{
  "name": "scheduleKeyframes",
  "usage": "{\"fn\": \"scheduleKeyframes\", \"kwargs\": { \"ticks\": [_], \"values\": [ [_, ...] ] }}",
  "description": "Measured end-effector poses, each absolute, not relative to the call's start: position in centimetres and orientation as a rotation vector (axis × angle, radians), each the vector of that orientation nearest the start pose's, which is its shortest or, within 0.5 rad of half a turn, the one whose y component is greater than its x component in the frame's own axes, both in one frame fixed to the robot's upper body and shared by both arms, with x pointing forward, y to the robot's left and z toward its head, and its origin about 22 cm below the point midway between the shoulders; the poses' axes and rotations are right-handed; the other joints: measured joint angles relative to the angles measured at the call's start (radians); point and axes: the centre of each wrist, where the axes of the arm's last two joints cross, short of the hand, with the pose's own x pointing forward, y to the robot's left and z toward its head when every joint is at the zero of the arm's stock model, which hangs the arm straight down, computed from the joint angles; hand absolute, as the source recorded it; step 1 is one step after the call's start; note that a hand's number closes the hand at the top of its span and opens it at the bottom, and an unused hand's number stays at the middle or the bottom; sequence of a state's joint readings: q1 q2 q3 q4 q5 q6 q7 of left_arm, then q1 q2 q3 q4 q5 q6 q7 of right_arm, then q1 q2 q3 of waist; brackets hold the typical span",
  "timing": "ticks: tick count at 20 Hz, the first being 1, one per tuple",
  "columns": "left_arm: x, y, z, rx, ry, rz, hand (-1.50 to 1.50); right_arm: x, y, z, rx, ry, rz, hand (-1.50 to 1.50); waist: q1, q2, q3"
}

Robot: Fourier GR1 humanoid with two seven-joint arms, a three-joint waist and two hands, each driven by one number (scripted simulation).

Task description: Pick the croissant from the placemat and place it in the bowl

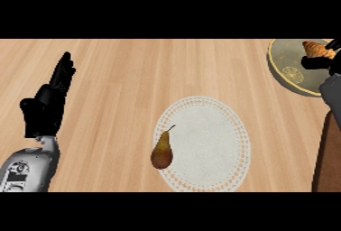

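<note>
The golden-brown croissant point(315, 49) is over the inside of the yellowish bowl point(274, 63) at the top right corner. My right hand point(318, 62) reaches in from the right edge and curls round the croissant, thumb below it and fingers at its right side. Whether the croissant touches the bowl's floor, I cannot tell. The round white lace placemat point(209, 140) lies in the lower middle of the wooden counter, without the croissant. My left hand point(47, 103) stays open at the left edge, fingers pointing up, resting.
A brown-yellow pear point(162, 153) lies on the placemat's left edge, stem pointing up. A lemon-slice shape point(292, 72) shows inside the bowl. A dark brown strip point(328, 155) runs along the right edge below my right forearm.
</note>
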State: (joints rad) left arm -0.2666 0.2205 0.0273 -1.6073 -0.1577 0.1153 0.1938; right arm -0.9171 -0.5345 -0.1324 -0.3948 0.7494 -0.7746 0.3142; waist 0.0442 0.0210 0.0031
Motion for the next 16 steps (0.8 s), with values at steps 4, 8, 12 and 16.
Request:
{"fn": "scheduleKeyframes", "kwargs": {
  "ticks": [4,8,12,16],
  "values": [
    [30.0,25.4,8.8,0.349,-1.680,-0.195,0.00,41.7,-38.1,9.5,-1.423,-1.156,-0.012,-1.50,0.011,0.007,0.002],
    [29.6,24.8,8.4,0.345,-1.685,-0.198,0.00,41.2,-39.2,9.2,-1.309,-1.223,-0.041,-1.50,0.015,0.008,0.003],
    [29.7,24.7,8.1,0.344,-1.691,-0.202,0.00,40.8,-39.8,8.8,-1.238,-1.328,-0.088,-1.50,0.017,0.009,0.004],
    [29.3,25.1,8.0,0.351,-1.689,-0.202,0.00,40.1,-41.1,8.5,-1.214,-1.401,-0.162,-1.50,0.014,0.006,0.003]
  ]
}}
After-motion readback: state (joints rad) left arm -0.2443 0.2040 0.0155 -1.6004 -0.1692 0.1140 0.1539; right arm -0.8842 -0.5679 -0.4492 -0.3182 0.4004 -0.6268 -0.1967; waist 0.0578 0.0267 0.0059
